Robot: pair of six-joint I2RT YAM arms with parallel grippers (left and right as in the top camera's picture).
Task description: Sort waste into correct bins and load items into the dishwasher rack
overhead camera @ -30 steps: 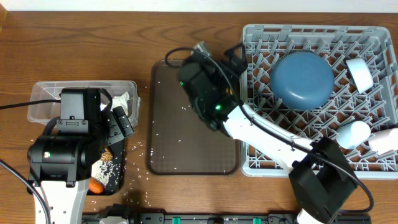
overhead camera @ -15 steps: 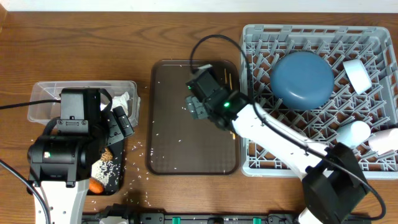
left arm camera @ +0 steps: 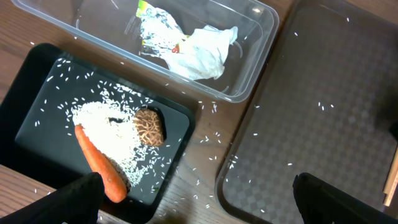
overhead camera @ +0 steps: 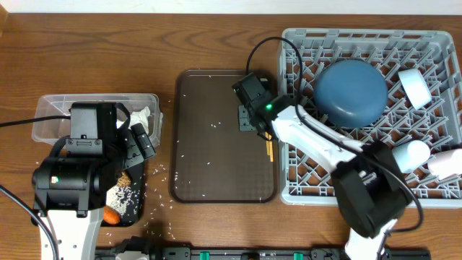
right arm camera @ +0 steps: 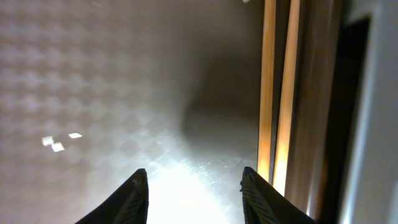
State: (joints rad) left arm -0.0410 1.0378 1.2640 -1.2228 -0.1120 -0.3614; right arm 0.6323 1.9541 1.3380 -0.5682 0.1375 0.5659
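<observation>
At the right edge of the tray [overhead camera: 209,166], the right gripper [right arm camera: 194,177] has just moved over to the 2 chopsticks [right arm camera: 278,93]. It is partly open and holds nothing. The chopsticks lie just beside it. I think they go in the rack [overhead camera: 375,40] next. The left gripper [left arm camera: 198,182] is wide open.

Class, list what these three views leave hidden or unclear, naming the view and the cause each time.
Pair of thin wooden chopsticks: overhead, right gripper covers most; right wrist, frame edges cut both ends.
Shallow black rectangular tray: overhead, left arm covers most.
Orange carrot: overhead, left arm hides all but one end.
</observation>
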